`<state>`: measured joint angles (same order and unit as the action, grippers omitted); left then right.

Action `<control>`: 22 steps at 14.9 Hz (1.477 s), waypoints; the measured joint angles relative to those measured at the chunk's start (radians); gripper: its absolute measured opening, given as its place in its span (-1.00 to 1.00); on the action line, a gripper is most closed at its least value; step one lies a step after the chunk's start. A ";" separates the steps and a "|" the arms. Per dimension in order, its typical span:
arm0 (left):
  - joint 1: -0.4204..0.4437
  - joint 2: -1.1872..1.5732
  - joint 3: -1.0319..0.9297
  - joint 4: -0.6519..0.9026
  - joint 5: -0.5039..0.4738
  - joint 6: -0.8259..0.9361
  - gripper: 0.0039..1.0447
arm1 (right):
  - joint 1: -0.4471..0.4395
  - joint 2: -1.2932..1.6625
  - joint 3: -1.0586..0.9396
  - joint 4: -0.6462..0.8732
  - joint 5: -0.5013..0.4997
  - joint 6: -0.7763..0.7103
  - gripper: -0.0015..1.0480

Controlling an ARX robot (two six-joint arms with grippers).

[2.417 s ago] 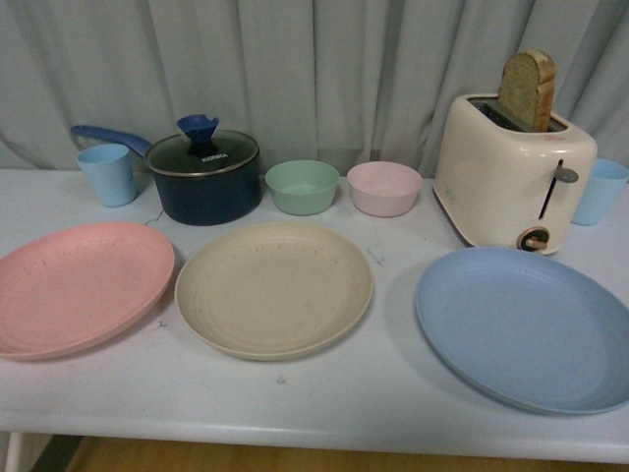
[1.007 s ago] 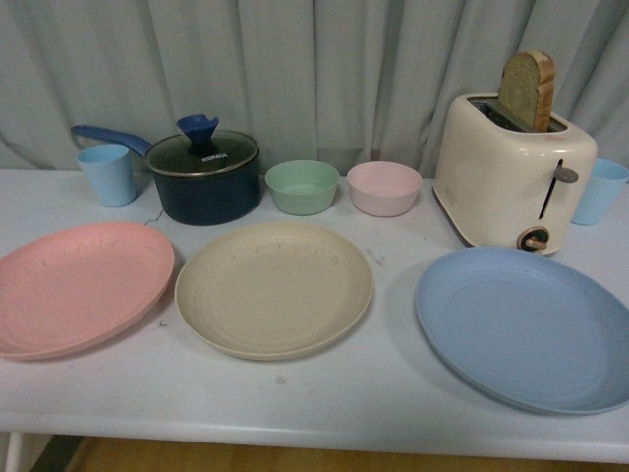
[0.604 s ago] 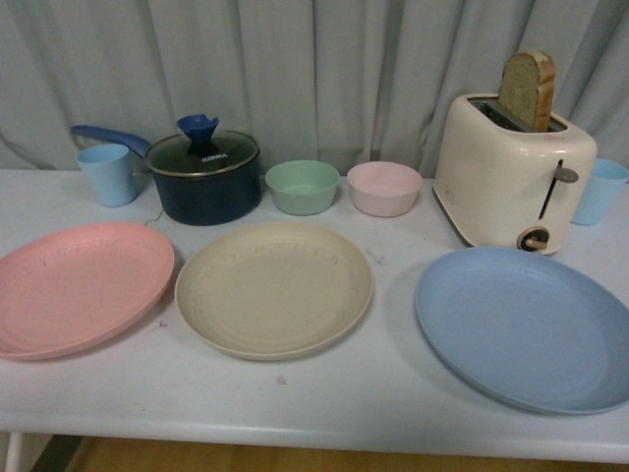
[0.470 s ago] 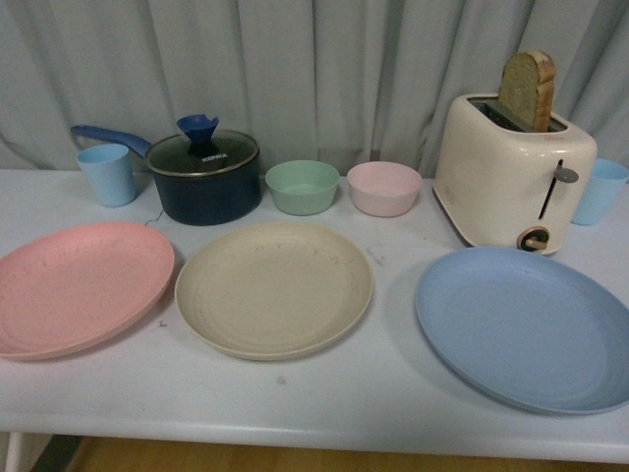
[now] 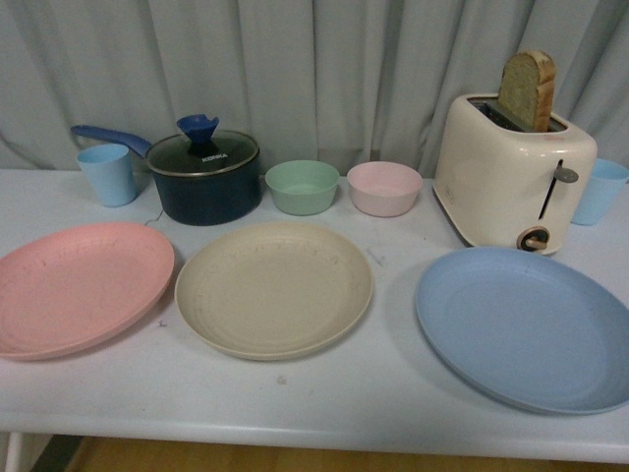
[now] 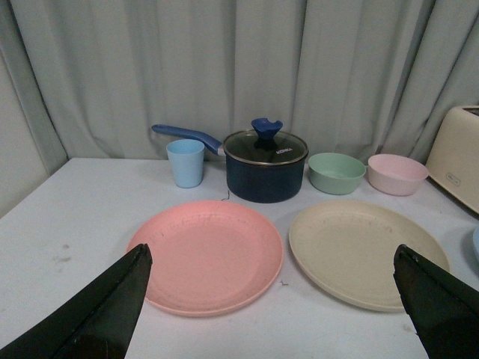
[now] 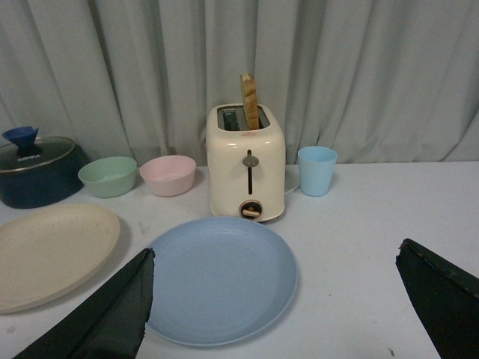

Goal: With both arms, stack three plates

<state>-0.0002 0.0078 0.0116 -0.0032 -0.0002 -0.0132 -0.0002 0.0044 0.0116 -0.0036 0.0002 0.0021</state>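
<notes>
Three plates lie side by side in a row on the white table: the pink plate at the left, the beige plate in the middle, the blue plate at the right. None touches another. No arm shows in the front view. My left gripper is open and empty, held back from the pink plate and the beige plate. My right gripper is open and empty, held back from the blue plate.
Behind the plates stand a blue cup, a dark lidded saucepan, a green bowl, a pink bowl, a cream toaster with a bread slice, and another blue cup. A grey curtain hangs behind.
</notes>
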 joint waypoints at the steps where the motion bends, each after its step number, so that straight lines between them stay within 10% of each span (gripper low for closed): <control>1: 0.000 0.000 0.000 0.000 0.000 0.000 0.88 | 0.000 0.000 0.000 0.000 0.000 0.000 0.87; 22: 0.000 0.000 0.000 0.000 0.000 0.000 0.88 | 0.000 0.000 0.000 0.000 0.000 0.000 0.87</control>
<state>-0.0002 0.0078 0.0116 -0.0036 -0.0002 -0.0132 -0.0002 0.0044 0.0116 -0.0036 0.0002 0.0021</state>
